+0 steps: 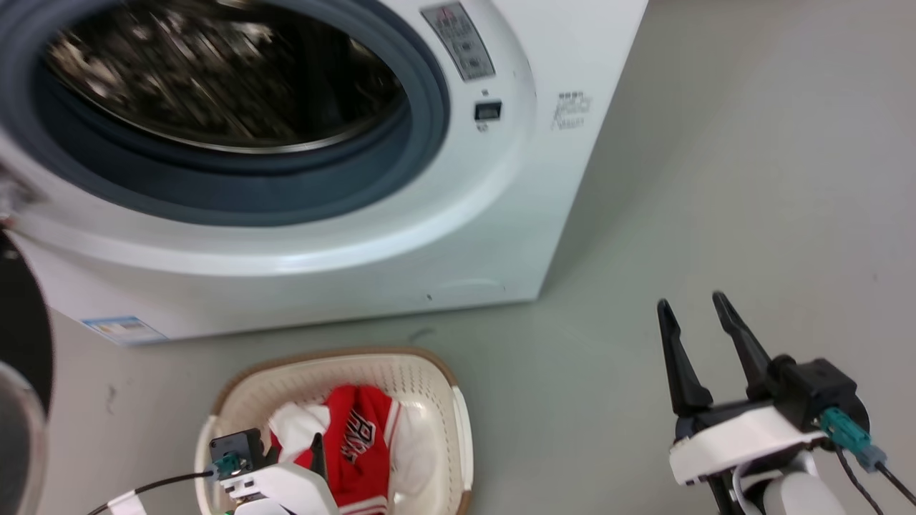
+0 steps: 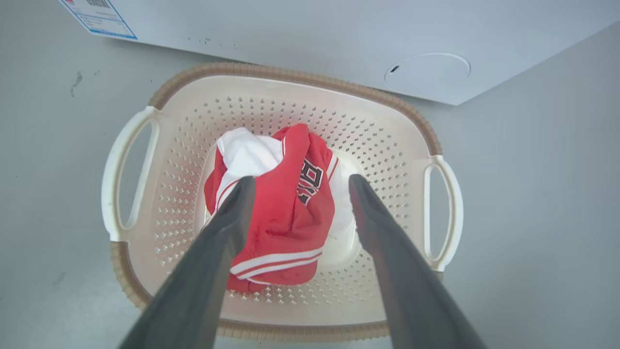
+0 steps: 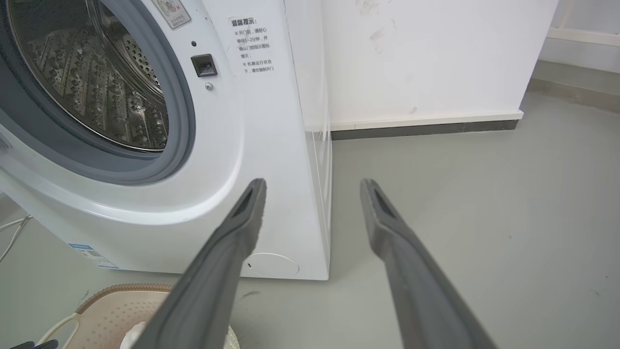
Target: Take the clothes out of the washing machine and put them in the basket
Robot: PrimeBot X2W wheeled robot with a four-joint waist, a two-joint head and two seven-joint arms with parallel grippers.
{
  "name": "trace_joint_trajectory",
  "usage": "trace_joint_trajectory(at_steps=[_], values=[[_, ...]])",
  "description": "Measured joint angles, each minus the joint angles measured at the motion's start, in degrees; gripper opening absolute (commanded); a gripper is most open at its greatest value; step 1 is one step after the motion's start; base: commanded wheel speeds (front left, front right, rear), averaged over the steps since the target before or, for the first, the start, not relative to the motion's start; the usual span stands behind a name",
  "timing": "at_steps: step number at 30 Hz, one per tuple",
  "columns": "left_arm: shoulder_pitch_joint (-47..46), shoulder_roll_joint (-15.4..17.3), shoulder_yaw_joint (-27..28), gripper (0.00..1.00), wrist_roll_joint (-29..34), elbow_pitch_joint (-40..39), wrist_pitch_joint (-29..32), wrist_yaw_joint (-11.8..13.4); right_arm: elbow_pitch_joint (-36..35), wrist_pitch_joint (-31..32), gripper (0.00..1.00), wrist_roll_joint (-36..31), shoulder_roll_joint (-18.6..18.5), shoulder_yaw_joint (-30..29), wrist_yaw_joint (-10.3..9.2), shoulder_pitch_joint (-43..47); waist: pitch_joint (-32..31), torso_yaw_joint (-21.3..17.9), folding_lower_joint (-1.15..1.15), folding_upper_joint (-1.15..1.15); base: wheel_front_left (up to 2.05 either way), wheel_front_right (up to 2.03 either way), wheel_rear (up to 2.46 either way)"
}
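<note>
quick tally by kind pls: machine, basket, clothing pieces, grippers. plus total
Washing machine: 1
Basket: 1
Clothing pieces: 2 (red garment, white fabric piece, both in the basket)
Grippers: 2 (left gripper, right gripper)
Total: 6

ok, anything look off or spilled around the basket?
Nothing stands out. The clothes sit bunched inside the basket, none over its rim or on the floor. The washing machine looks empty where visible. Left gripper and right gripper are open.
</note>
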Motion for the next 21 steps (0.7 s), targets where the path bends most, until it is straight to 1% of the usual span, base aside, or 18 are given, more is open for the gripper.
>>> trace_joint_trajectory(at_steps=[7, 9, 14, 19, 20, 21], values=[[5.9, -0.1, 1.8, 1.0, 2.6, -17.8, 0.0, 1.8, -2.5, 1.9, 1.0, -1.7, 0.0, -3.2, 0.0, 3.9, -6.8, 2.8, -0.01, 0.0, 0.0, 0.0, 0.0], [7.2, -0.1, 1.9, 1.0, 3.6, -23.1, 0.0, 2.1, -3.4, 2.4, 1.0, -3.4, 0.0, -4.5, 0.0, 4.7, -8.3, 3.5, -0.01, 0.0, 0.0, 0.0, 0.0], [10.3, -0.2, 1.5, 1.0, 6.8, -36.4, 0.0, 3.2, -5.2, 3.6, 1.0, -4.4, 0.0, -5.9, 0.0, 6.6, -11.4, 4.9, -0.01, 0.0, 0.0, 0.0, 0.0], [13.4, -0.2, 1.0, 1.0, 11.1, -47.1, 0.0, 3.8, -7.2, 4.9, 1.0, -5.2, 0.0, -6.9, 0.0, 8.7, -14.1, 5.4, -0.01, 0.0, 0.0, 0.0, 0.0], [13.4, -0.2, 1.0, 1.0, 11.1, -47.1, 0.0, 3.8, -7.2, 4.9, 1.0, -5.2, 0.0, -6.9, 0.0, 8.7, -14.1, 5.4, -0.01, 0.0, 0.0, 0.0, 0.0], [14.3, -0.1, 0.7, 1.0, 12.5, -50.4, 0.0, 3.8, -8.4, 5.2, 1.0, -5.5, 0.0, -7.1, 0.0, 9.1, -14.7, 5.6, -0.01, 0.0, 0.0, 0.0, 0.0]])
